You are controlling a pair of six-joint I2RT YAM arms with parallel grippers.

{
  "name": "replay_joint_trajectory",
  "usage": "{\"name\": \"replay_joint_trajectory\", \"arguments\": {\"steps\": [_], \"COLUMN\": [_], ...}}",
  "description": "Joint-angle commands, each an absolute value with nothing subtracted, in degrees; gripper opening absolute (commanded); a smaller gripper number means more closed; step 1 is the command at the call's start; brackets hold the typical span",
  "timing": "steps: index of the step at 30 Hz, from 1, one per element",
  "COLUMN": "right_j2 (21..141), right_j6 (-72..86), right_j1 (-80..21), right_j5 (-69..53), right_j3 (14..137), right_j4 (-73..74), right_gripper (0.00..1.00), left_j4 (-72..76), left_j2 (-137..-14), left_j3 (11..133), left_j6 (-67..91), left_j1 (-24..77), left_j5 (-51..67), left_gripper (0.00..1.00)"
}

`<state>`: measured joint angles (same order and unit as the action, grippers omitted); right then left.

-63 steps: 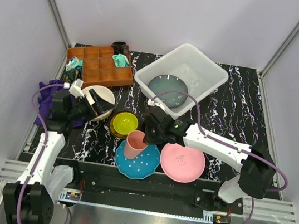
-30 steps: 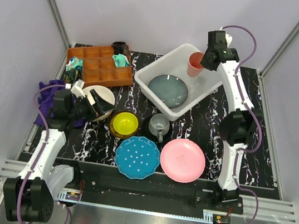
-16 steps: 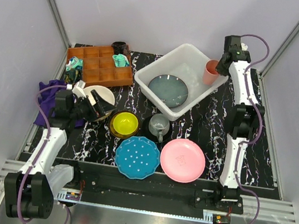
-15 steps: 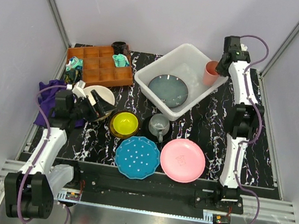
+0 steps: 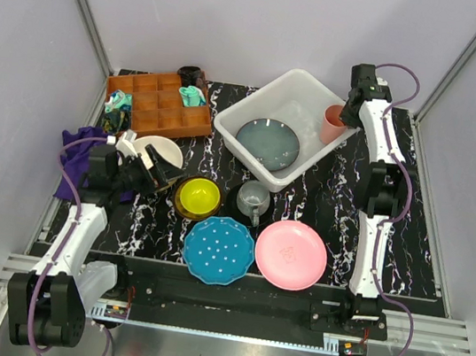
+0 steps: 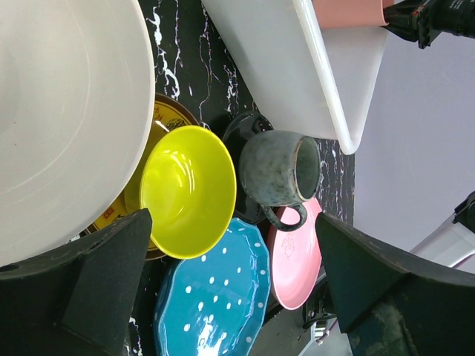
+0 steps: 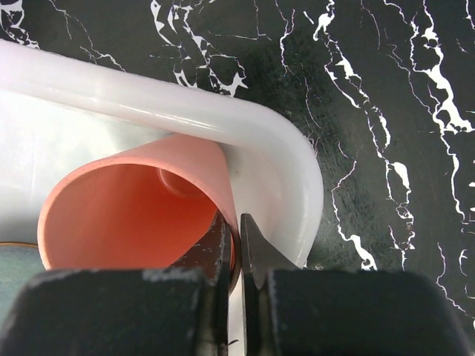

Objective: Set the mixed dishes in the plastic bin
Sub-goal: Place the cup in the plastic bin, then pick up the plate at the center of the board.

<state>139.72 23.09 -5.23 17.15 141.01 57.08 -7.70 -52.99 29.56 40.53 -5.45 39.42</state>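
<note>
Pink, thin-walled and probably light, the pink cup [image 7: 133,208] is inside the right corner of the plastic bin [image 7: 282,148], close against its wall. I cannot tell whether it touches the floor. The right gripper [image 7: 236,241] pinches the cup's rim, one finger inside and one outside. That hold seems apt for a stiff, smooth wall that could slip. The left gripper [image 6: 234,274] gapes wide and holds nothing beside the cream bowl [image 6: 59,111], likely heavier and breakable.
</note>
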Motion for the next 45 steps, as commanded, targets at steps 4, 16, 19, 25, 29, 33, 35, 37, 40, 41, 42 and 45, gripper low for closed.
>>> {"name": "replay_joint_trajectory", "arguments": {"steps": [4,16,19,25,29,33,35,37,40,41,42,45], "right_j2": [139.0,131.9,128.9,120.6,108.6,93.2,87.2,82.3,76.1,74.9,73.8,70.2], "right_j6": [22.8,23.8,24.0,25.2,30.3,32.8,32.8,32.8,34.1,34.4,34.9,36.3], "right_j1": [-4.5,-4.4,-4.3,-4.4,-4.5,-6.4,-9.0,-11.2,-15.4,-17.2,-18.5,-22.4], "right_j5": [20.3,19.8,19.3,15.5,7.7,0.5,0.2,0.2,0.2,0.2,0.2,-1.4], "right_j3": [141.7,141.6,141.2,137.6,126.8,102.9,98.7,93.5,86.7,83.7,82.3,77.2], "right_j4": [56.6,53.6,52.3,51.9,49.0,37.5,37.3,37.4,37.4,37.6,37.6,37.8], "right_gripper": [0.18,0.62,0.63,0.64,0.65,0.64,0.64,0.64,0.64,0.64,0.64,0.64], "left_j4": [-4.7,-4.3,-4.3,-4.5,-6.9,-10.1,-11.7,-14.0,-18.1,-19.1,-19.9,-24.2], "left_j2": [-52.8,-53.0,-53.0,-52.7,-51.2,-46.7,-44.1,-39.9,-34.5,-33.1,-31.7,-27.6], "left_j3": [29.3,28.7,28.6,28.7,28.7,28.2,27.4,26.4,25.7,25.4,25.1,24.3], "left_j6": [40.6,40.6,40.7,40.3,39.3,38.3,38.5,38.8,39.6,40.2,40.6,42.5], "left_j1": [-5.4,-5.4,-5.4,-5.4,-5.4,-4.8,-4.2,-2.7,0.6,2.1,4.6,9.6], "left_j5": [40.8,41.2,41.2,41.2,39.3,37.4,35.8,34.2,29.7,26.7,25.3,19.3], "left_gripper": [0.95,0.95,0.95,0.95,0.95,0.95,0.95,0.95,0.95,0.94,0.94,0.91]}}
